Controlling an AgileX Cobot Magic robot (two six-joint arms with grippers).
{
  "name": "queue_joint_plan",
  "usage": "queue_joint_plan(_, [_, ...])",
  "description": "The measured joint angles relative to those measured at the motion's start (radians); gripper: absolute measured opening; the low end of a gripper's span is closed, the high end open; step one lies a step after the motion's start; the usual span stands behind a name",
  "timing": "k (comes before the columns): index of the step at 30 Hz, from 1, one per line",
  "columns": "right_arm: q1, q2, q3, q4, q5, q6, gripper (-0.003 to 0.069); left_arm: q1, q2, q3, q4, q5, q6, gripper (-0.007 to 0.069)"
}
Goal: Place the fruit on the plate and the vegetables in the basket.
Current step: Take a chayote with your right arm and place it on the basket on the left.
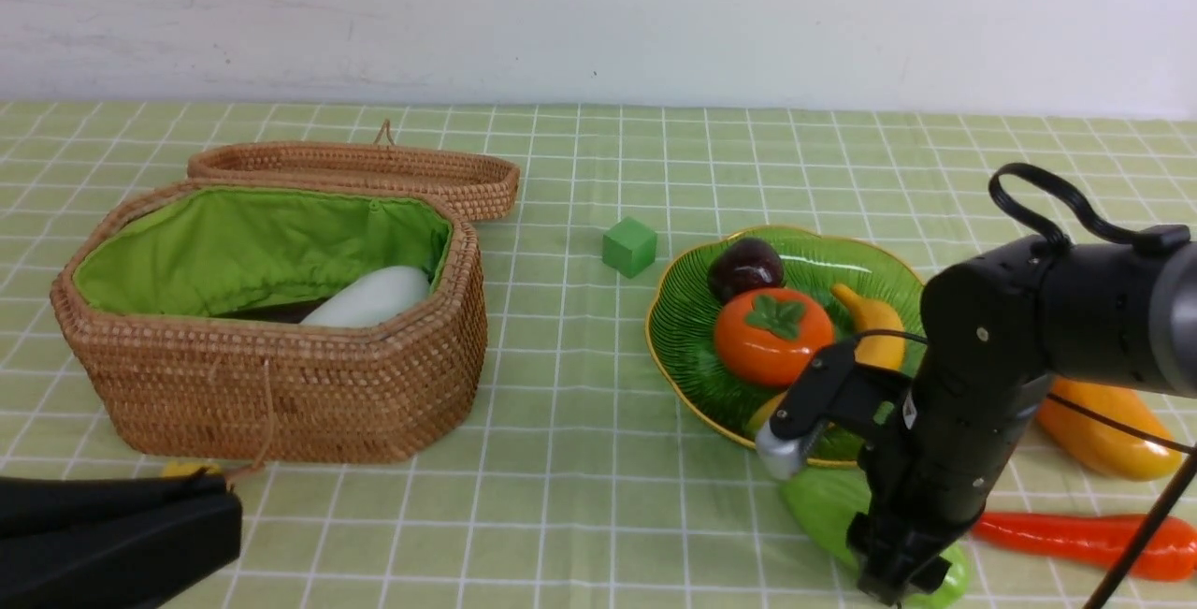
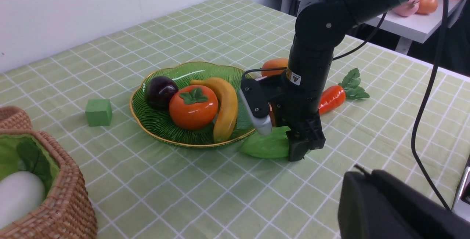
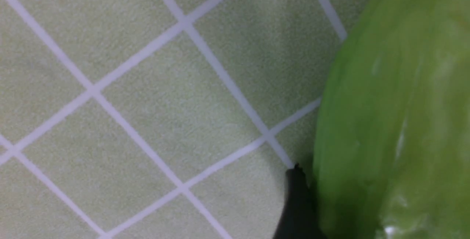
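Note:
My right gripper (image 1: 900, 574) is down on the table, straddling the light green gourd (image 1: 821, 504) just in front of the plate (image 1: 687, 328). In the right wrist view one dark finger (image 3: 297, 202) lies against the gourd's (image 3: 396, 103) side; the other finger is hidden. The plate holds the mangosteen (image 1: 745, 268), persimmon (image 1: 773, 336) and banana (image 1: 874, 319). The mango (image 1: 1103, 436) and carrot (image 1: 1085, 539) lie on the cloth at the right. The basket (image 1: 281, 384) holds the white radish (image 1: 369, 298) and a dark eggplant (image 1: 271, 312). My left gripper (image 1: 229, 520) rests shut and empty at front left.
A green cube (image 1: 629, 246) sits between the basket and the plate. The wicker lid (image 1: 355, 169) lies open behind the basket. A side table with other toy produce (image 2: 426, 2) stands beyond the table's right edge.

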Motion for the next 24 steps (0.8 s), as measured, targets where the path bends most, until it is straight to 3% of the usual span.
queue_joint_plan(17, [0.000, 0.000, -0.001, 0.039, 0.065, 0.000, 0.0447, 0.000, 0.000, 0.000, 0.000, 0.000, 0.000, 0.0013])
queue_joint_plan(24, [0.000, 0.000, -0.058, 0.105, 0.171, 0.007, 0.0447, 0.000, 0.000, 0.000, 0.000, 0.000, 0.000, 0.0015])
